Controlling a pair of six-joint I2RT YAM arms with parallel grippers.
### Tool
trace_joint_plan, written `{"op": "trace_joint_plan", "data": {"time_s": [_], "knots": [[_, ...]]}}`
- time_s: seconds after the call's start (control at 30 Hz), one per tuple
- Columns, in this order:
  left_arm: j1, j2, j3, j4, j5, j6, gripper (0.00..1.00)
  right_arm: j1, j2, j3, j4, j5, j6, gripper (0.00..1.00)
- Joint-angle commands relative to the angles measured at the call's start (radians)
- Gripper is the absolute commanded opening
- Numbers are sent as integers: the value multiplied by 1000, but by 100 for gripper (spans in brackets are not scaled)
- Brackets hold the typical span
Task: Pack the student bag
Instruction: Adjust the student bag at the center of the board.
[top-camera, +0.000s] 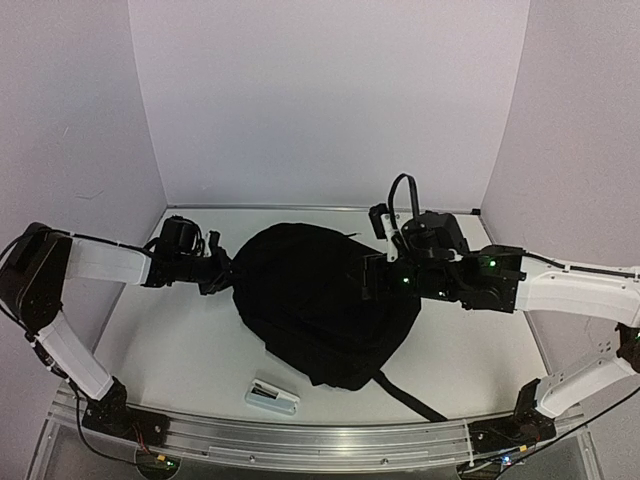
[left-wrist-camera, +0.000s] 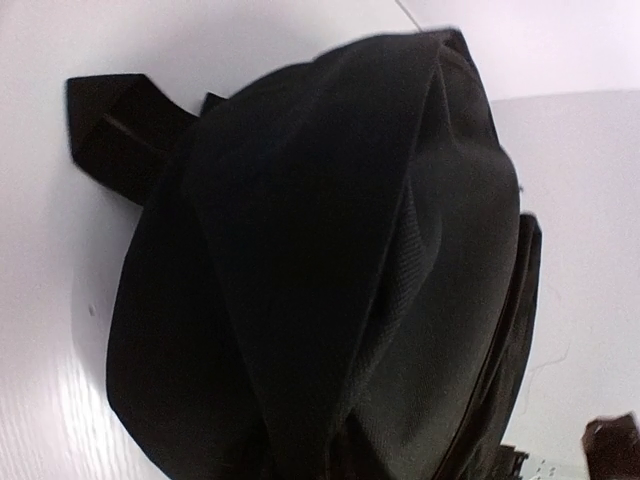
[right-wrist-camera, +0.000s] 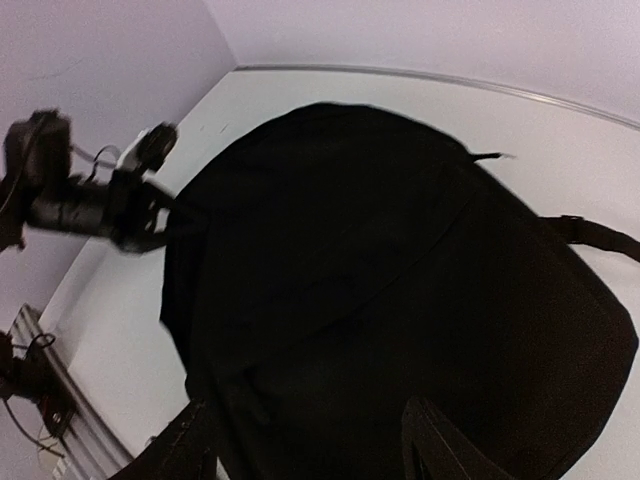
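Student bag (top-camera: 320, 300) between left gripper (top-camera: 226, 270) and right gripper (top-camera: 372, 282) (both close)

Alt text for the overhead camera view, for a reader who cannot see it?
A big black backpack lies in the middle of a white table. The left hand is at its left edge and the right hand is over its right side. A small flat object lies near the table's front edge.

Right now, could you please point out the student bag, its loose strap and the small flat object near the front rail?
student bag (top-camera: 310, 290), top view, middle of its fabric.
loose strap (top-camera: 412, 398), top view, midway along it.
small flat object (top-camera: 272, 397), top view, its centre.
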Motion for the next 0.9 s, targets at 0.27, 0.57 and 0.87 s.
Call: {"op": "trace_joint_plan", "data": {"time_s": [0.27, 0.57, 0.87], "knots": [[54, 1, 64, -22, 24, 55, 79, 4, 280, 126, 73, -295, 56, 55], [-125, -88, -56, -51, -99, -41, 74, 5, 437, 230, 76, -326, 54, 49], [-131, -82, -89, 17, -104, -92, 40, 6, 507, 248, 104, -297, 80, 38]]}}
